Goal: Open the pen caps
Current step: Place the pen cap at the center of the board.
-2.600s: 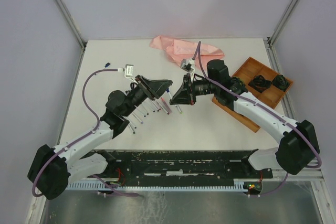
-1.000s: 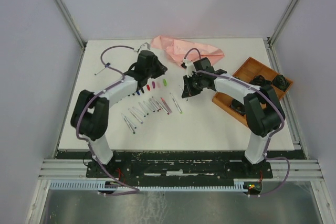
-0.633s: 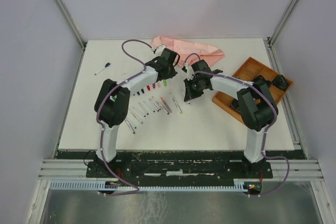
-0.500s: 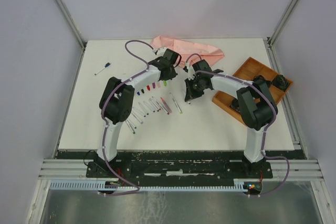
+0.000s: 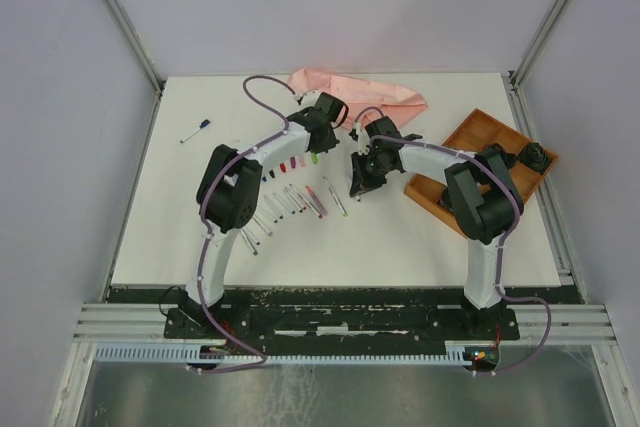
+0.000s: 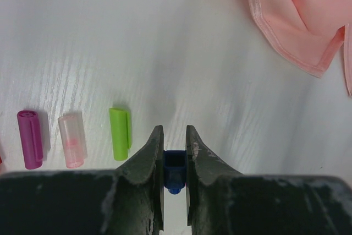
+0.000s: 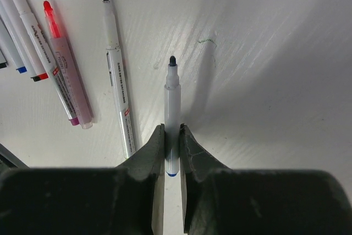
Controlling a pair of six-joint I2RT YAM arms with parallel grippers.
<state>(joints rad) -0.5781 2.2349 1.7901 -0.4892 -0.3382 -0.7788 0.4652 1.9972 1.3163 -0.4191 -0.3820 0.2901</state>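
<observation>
Swung the left gripper (image 6: pixel 175 131) rightward over the past second, to just past the lime cap (image 6: pixel 120 141). Clamped now on a blue cap (image 6: pixel 174 162): pinched between both fingers with no gap, set back from the tips toward the wrist. Runs lengthwise along the fingers, squared end toward the tips, small rounded nub toward the wrist. Just left of it, lying flat on the white table (image 6: pixel 165 37) and roughly parallel to it: lime cap, then pale pink cap (image 6: pixel 71 138), then magenta cap (image 6: pixel 29 138), each apart from its neighbour. Beyond the tips, up and to the right, a pink cloth (image 6: pixel 297 20).

Lowered the right gripper (image 7: pixel 172 130). Closed against both sides of a white pen barrel (image 7: pixel 172 97), no gap showing on either side. Points its dark bare tip straight away from the wrist, blue end plug back between the fingers, long axis in line with them. To its left, more uncapped pens (image 7: pixel 117 81) on the table, slightly fanned, tips also pointing away.
</observation>
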